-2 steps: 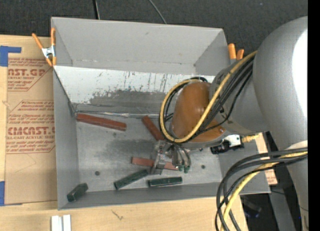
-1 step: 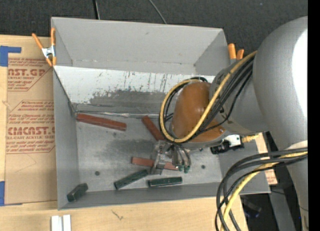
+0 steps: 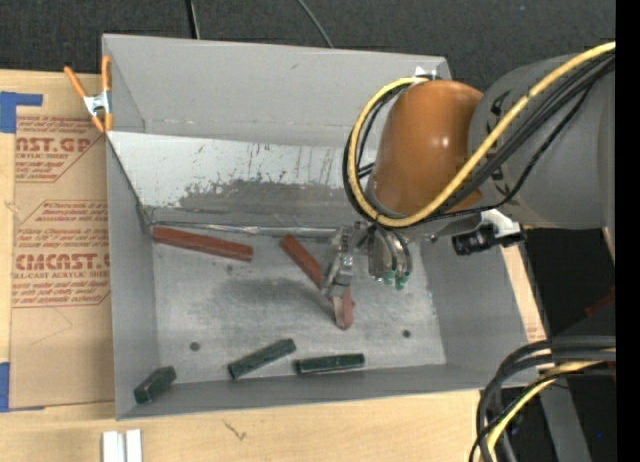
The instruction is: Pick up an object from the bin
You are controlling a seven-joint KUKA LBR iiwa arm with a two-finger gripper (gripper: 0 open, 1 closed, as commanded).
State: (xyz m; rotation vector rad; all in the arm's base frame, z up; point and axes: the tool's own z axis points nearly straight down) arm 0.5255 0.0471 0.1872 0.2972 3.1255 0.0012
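reddish-brown short stick [image 3: 343, 310] lies right of the middle of the bin [image 3: 200, 300] floor, its upper end at or just under the tool [image 3: 345, 272]; whether the tool is open or closed i cannot tell. a longer reddish stick [image 3: 302, 258] lies just beside it on the left. done well, i judge, the tool straddles the short stick across its narrow width, clear of that neighbour, before closing. dark green sticks [image 3: 261, 358] lie by the near wall, two of them close together.
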